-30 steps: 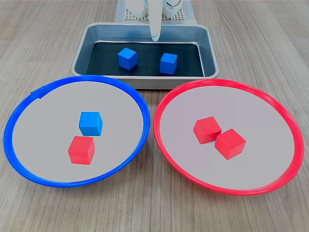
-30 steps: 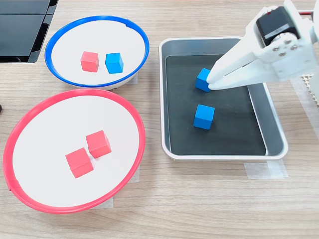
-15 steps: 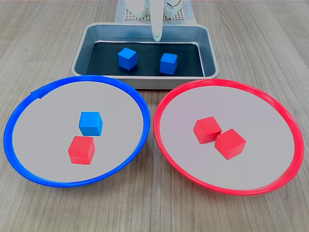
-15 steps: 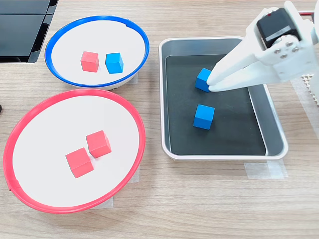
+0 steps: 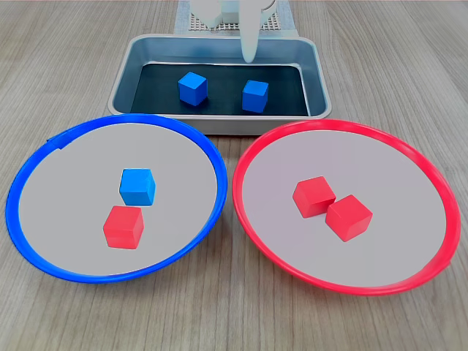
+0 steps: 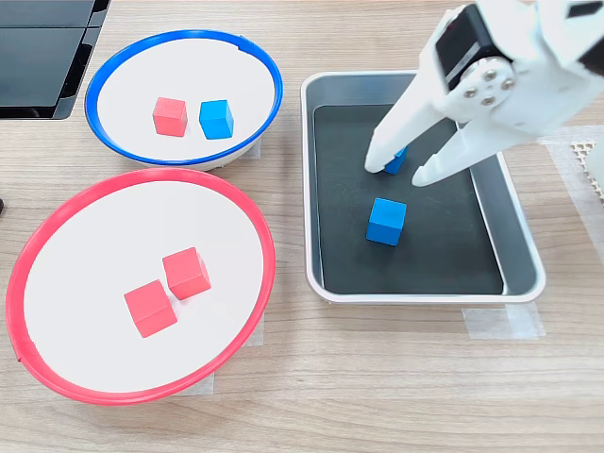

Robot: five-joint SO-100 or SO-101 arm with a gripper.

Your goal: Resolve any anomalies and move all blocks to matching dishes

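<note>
Grey metal tray at the top of the first exterior view holds 2 blue blocks, one on that view's left and one on its right. A white finger hangs over the tray's far side. The blue-rimmed dish holds 1 blue block with 1 red block just beside it. The red-rimmed dish holds 2 touching red blocks.

In the second exterior view, the gripper hangs over the tray with its jaws spread apart, gripping nothing; one finger partly hides the farther blue block, the other blue block lying clear.
</note>
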